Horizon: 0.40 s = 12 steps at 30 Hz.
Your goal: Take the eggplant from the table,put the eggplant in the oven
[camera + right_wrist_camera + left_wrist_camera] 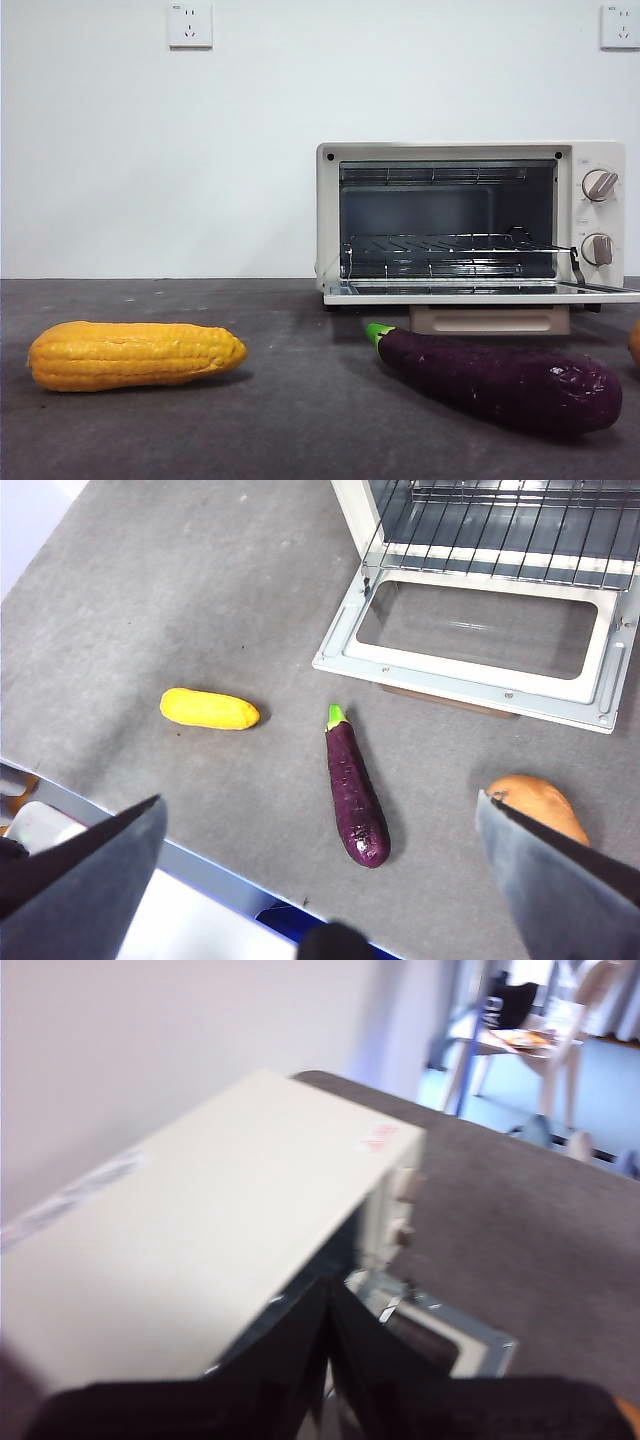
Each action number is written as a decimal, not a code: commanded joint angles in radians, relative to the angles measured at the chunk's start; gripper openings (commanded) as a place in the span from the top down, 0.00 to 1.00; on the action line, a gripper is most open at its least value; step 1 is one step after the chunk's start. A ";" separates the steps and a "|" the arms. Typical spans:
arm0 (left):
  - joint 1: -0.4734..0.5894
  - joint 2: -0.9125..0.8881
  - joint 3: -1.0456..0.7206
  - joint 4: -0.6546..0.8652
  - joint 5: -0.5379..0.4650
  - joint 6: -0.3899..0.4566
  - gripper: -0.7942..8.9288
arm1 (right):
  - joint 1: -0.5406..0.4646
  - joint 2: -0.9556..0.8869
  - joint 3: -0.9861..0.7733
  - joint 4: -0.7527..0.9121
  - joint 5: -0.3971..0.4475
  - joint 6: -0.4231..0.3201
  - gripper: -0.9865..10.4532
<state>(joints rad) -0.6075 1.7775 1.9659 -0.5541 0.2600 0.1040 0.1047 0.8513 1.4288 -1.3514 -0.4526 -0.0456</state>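
My right claw (320,870) hangs open above the eggplant (355,792) near the table's front edge: glossy, likely slippery, best gripped mid-body.

- The eggplant (500,381) is long, glossy and dark purple, lying flat at the lower right of the front view, its green stem tip pointing up-left toward the oven.
- The oven (470,222) is cream-white, in the right half of the frame, its door folded down flat, wire rack showing inside, two knobs at right.
- The table (300,420) is dark grey and matte, filling the lower part.
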 commanded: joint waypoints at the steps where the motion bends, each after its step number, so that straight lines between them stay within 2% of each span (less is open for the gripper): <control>1: 0.057 -0.041 -0.006 -0.036 -0.003 0.006 0.92 | 0.002 -0.002 0.005 -0.003 0.000 -0.008 0.44; 12: 0.295 -0.213 -0.006 -0.139 -0.037 0.038 0.92 | 0.002 -0.002 0.005 -0.009 0.000 -0.008 0.44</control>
<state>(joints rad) -0.3260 1.5795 1.9659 -0.6956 0.2230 0.1303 0.1047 0.8513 1.4288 -1.3514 -0.4526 -0.0456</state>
